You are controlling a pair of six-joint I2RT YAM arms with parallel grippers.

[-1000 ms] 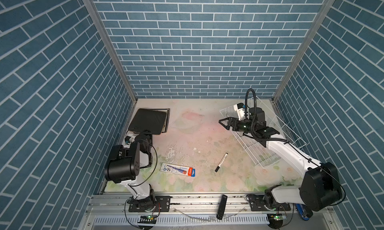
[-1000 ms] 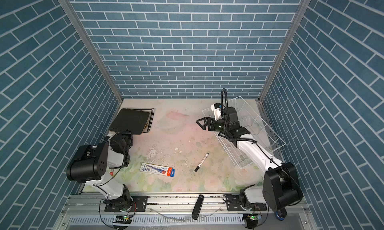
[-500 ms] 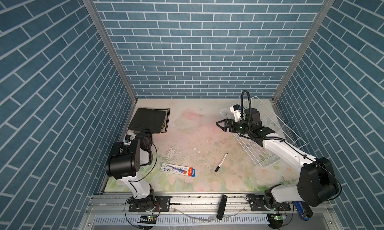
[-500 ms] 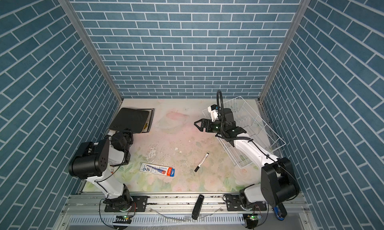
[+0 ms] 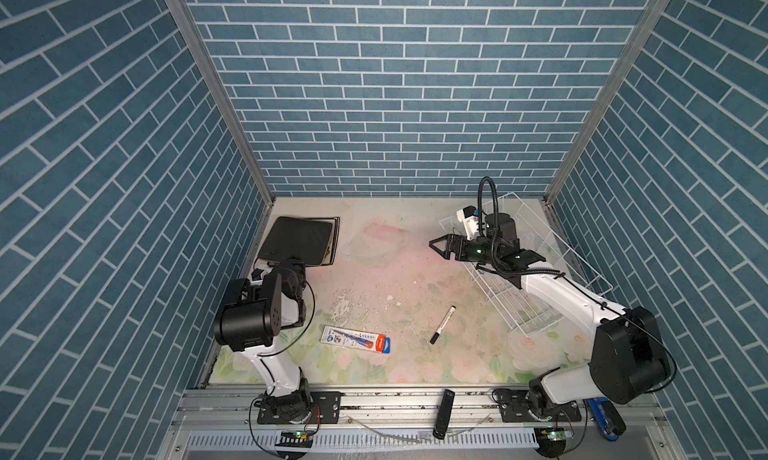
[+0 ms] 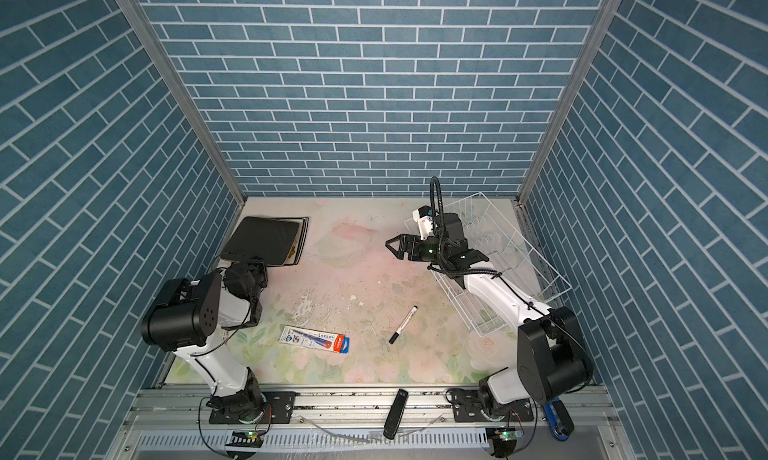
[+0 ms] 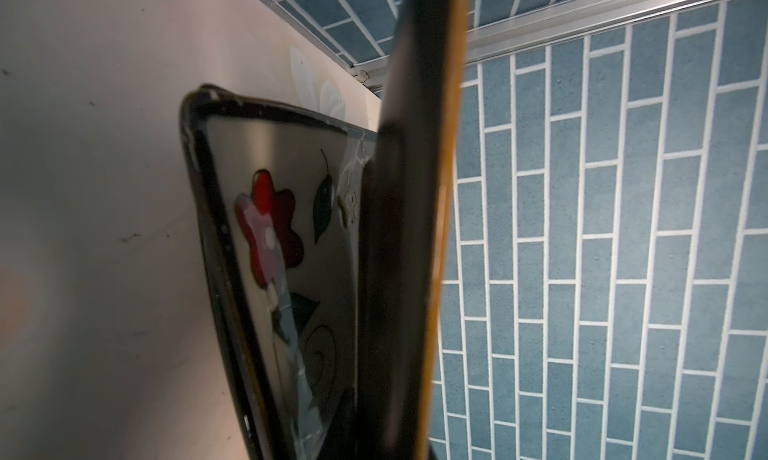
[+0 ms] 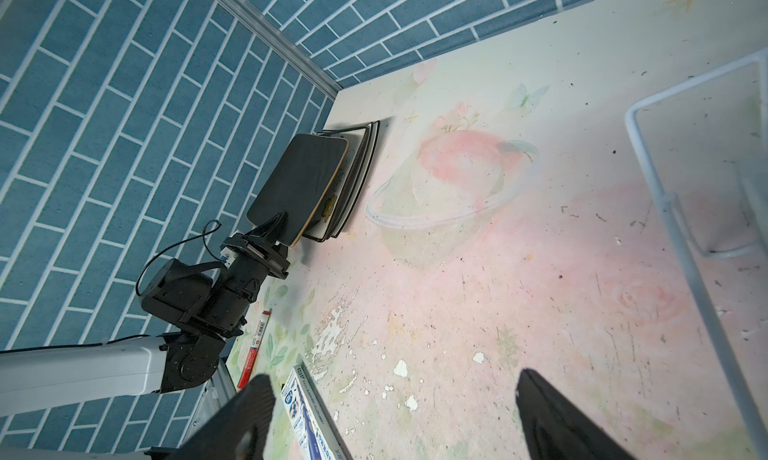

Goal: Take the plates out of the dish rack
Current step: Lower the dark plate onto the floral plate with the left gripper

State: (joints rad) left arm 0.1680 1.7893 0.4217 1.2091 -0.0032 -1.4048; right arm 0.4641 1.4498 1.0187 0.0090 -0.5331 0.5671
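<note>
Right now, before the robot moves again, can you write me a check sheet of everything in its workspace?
Surface: floral table, scuffed, with white flakes.
Job's things: black plate tilted over the stack of plates in the far left corner; no plates seen in the dish rack.
Clutter: marker, pen packet, red pen.
Grippers: left gripper shut on the black plate's edge; right gripper open, empty, beside the dish rack.
Cables: black hose arching behind the right gripper; thin wire looped near the left gripper.
Surroundings: blue brick walls on three sides.
</note>
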